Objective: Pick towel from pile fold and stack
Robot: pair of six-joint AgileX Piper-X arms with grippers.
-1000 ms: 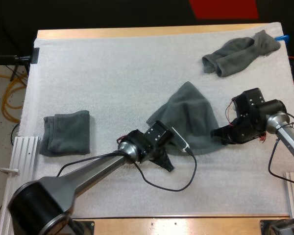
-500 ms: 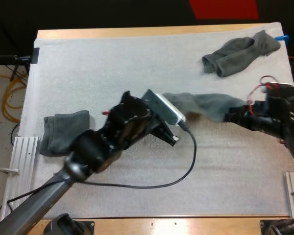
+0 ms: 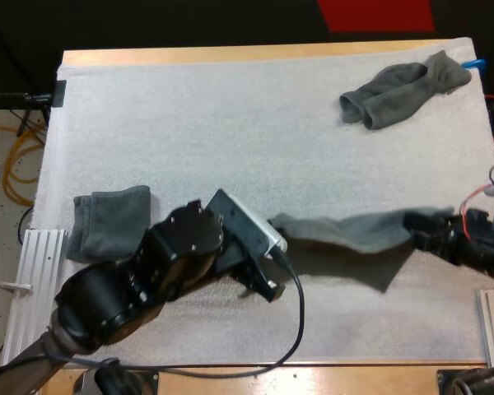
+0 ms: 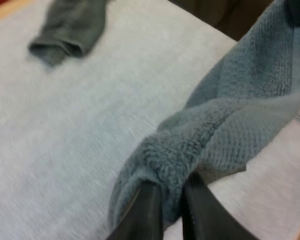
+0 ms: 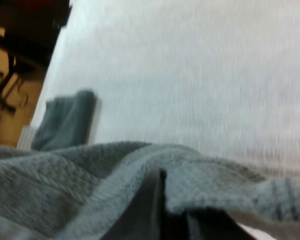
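folded towel (image 3: 113, 222) lies flat near the left edge of the white mat (image 3: 230, 123), well apart from everything else, with the wooden table (image 3: 230, 54) showing as a strip along the mat's far side. next to the right comes my left arm, reaching in high across the near part of the mat. in the left wrist view the left gripper (image 4: 171, 187) has its two black fingers (image 4: 145, 212) pinching the bunched left end of the stretched towel (image 3: 346, 232), with cloth squeezed between them.

that towel runs as a long, sagging band across the near half of the mat, from the left gripper over to the right one. it is lifted off the surface, and its darker lower part hangs just beneath the band. at its right end the right gripper (image 3: 418, 224) clamps the other corner. in the right wrist view a dark finger presses into the towel's edge from below, with cloth folded over it.

farthest right, up at the mat's far corner, the crumpled towel (image 3: 403, 86) sits in a loose heap, untouched and well apart from both grippers.
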